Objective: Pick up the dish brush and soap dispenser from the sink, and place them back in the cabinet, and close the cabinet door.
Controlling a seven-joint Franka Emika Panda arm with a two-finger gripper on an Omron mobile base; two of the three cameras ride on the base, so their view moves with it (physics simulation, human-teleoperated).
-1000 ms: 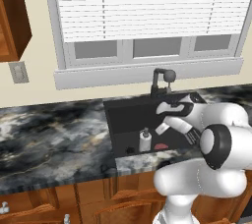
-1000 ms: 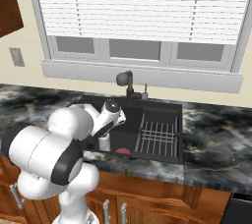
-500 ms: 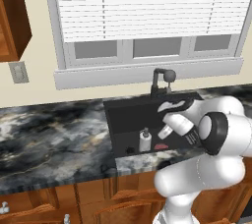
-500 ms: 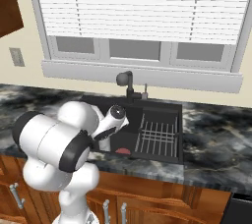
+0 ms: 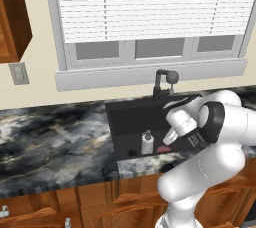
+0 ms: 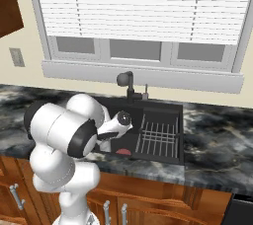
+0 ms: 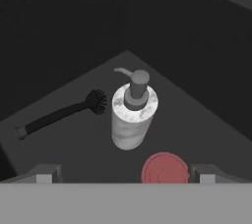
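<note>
Fingertips (image 7: 45, 174) are sitting apart, gripping nothing, the gripper (image 7: 123, 176) hovering above the sink (image 7: 197, 61) floor. Beyond them the soap dispenser (image 7: 133, 111) is standing upright, the dish brush (image 7: 64, 112) lying beside it. Pickup is pending; descending over one comes next.

Black faucet (image 5: 165, 83) below blinds (image 5: 150, 4); outlet (image 5: 19, 73) on wall.

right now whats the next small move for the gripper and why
Probably ease the gripper forward and down onto the soap dispenser. It stands upright on the sink floor, centred ahead of the open fingertips, nothing held yet; the dish brush lies beside it.
</note>
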